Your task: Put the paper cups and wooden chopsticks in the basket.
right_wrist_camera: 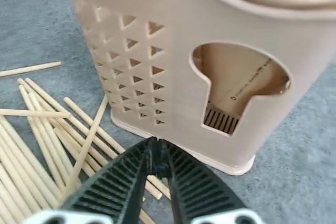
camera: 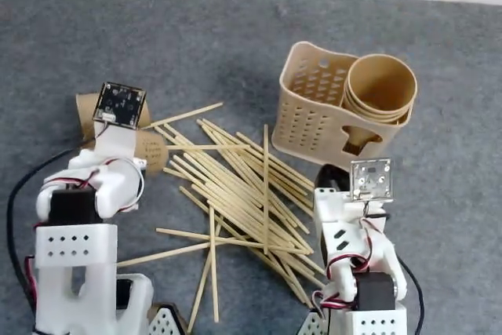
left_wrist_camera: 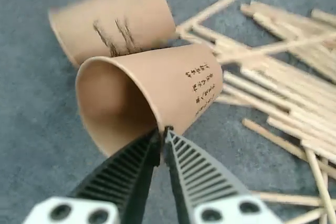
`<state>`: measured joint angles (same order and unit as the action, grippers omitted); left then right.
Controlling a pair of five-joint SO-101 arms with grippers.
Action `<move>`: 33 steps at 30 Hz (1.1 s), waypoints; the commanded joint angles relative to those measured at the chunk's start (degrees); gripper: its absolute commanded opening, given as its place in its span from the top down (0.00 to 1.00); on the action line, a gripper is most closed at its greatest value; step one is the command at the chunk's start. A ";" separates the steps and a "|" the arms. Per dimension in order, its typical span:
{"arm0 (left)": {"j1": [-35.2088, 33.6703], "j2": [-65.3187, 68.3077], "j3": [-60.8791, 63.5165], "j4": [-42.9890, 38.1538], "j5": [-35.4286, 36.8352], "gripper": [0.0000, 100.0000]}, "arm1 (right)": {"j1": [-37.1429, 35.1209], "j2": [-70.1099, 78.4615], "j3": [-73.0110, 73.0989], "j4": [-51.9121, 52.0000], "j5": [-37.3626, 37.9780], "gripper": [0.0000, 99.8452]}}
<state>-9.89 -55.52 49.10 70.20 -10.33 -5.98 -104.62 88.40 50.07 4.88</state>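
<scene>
Left tool: I am pinching it shut onto the lip of the near cup, with the jaws closed on the paper wall as far as I can judge. That cup is lying on its side on the bench, mouth toward me. The second cup is lying just behind it, also on its side.

Right tool: I am holding it closed with nothing between the jaws, low over the chopsticks and just in front of the basket.

Farther out: the basket is standing upright past the pile, and stacked cups are sitting inside it at one end. So part of the cup job is looking done, with two cups lying outside. The chopsticks are lying scattered across the bench between the arms. I am seeing none in the basket, though its inside is partly hidden. I am judging the chopstick half as not yet begun.
</scene>
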 commanded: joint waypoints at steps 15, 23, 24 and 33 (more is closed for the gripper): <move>19.74 0.57 -37.85 10.64 0.09 0.99 | 17.36 -0.48 -0.84 -1.54 -3.52 0.99; 35.03 0.66 -38.37 -1.67 0.18 0.99 | 20.09 -0.48 -2.24 -1.27 -5.27 0.99; 36.79 0.75 -38.37 -3.16 0.18 0.99 | 20.26 -0.48 -2.24 -1.27 -5.27 0.99; 47.96 9.54 -38.73 -11.43 0.09 0.99 | 20.26 -0.48 -2.24 -1.54 -5.27 0.99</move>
<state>34.77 -50.68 13.41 62.90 -10.33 13.80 -104.62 88.40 49.89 0.13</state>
